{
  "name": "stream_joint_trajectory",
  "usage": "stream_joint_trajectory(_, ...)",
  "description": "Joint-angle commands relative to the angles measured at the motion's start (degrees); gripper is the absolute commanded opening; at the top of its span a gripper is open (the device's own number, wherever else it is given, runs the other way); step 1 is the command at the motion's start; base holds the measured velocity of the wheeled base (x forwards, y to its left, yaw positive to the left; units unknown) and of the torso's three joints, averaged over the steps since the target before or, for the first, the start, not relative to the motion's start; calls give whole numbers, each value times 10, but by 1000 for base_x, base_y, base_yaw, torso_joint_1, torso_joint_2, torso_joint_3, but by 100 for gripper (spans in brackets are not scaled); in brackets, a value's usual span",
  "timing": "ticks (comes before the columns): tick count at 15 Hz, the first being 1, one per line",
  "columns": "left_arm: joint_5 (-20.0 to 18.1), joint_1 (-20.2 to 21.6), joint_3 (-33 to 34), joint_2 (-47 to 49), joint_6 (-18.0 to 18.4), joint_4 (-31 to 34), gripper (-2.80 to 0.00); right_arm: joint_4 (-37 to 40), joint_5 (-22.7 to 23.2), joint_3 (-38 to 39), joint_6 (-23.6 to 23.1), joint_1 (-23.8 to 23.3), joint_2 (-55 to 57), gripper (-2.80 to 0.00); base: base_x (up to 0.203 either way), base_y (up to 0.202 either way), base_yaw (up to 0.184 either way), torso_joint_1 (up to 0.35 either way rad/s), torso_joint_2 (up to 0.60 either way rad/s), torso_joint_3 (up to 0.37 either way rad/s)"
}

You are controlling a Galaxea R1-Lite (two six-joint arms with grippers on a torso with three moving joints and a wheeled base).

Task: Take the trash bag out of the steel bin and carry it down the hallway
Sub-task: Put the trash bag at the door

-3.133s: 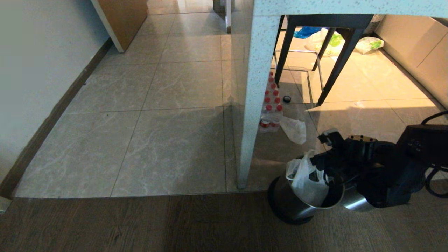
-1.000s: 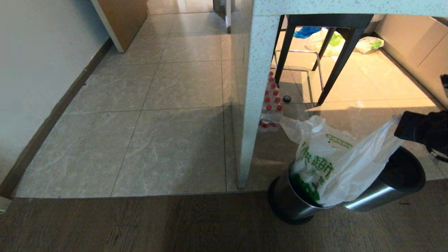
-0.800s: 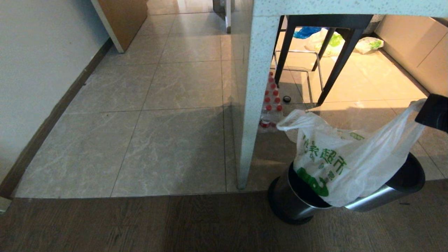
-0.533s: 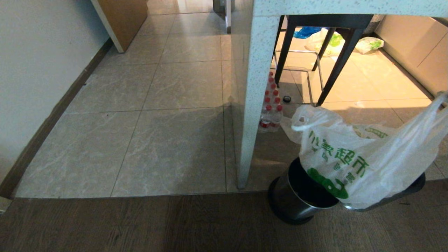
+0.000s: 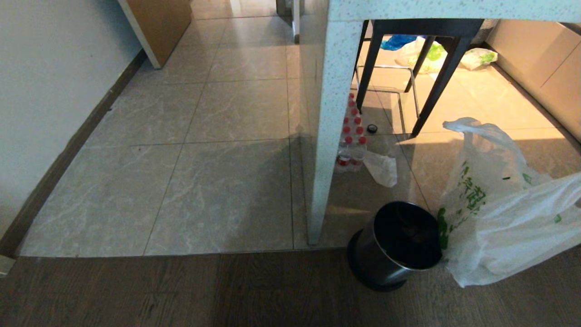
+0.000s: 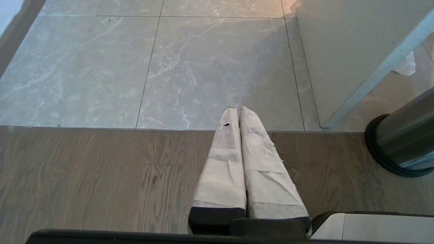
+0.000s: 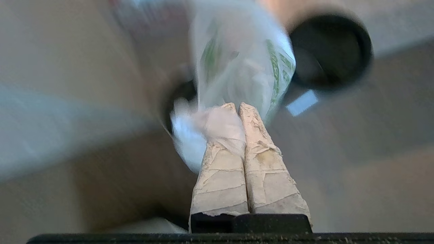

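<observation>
Trash bag [image 5: 499, 218], translucent white with green printed characters, hangs at the lower right of the head view, fully out of the steel bin [image 5: 395, 245] and just beside its rim; one loop handle stands free at the bag's top while its other end stretches off the right edge of the frame. Right end effector [image 7: 237, 107], outside the head view, appears in the right wrist view with its two taped fingers [image 7: 264, 169] pressed together and clenched on a bunched piece of the trash bag [image 7: 237, 64], the bag hanging beyond the fingertips. Steel bin stands upright at the seam between grey tiled floor [image 5: 204, 181] and dark wood flooring [image 5: 181, 290], its dark interior open, next to a speckled white panel leg [image 5: 327, 136]. Left end effector [image 6: 239, 109] is closed on nothing, fingers together over the wood flooring, with the bin's black base [image 6: 390, 156] at the right edge of the left wrist view. Pack of red-capped bottles [image 5: 352, 141] and a smaller plain white bag [image 5: 382, 168] lie on the tiles behind the bin.
</observation>
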Motion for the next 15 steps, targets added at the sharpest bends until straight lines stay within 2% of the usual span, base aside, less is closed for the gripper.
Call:
stream_joint_trajectory(1, 1, 0, 1, 0, 0, 0, -280, 9, 0, 105, -39, 1, -83, -280, 0, 0, 0, 0, 0, 0)
stream_joint_trajectory(5, 0, 0, 0, 0, 0, 0, -280, 13, -4, 308, -120, -1, -223, -280, 0, 0, 0, 0, 0, 0)
stream_joint_trajectory(8, 0, 0, 0, 0, 0, 0, -280, -2, 19, 420, -139, -20, -318, -280, 0, 0, 0, 0, 0, 0)
stream_joint_trajectory(11, 0, 0, 0, 0, 0, 0, -280, -80, 47, 479, -146, -34, -373, -280, 0, 0, 0, 0, 0, 0)
stream_joint_trajectory(15, 0, 0, 1, 0, 0, 0, -280, -103, 64, 510, -162, -23, -459, -280, 0, 0, 0, 0, 0, 0)
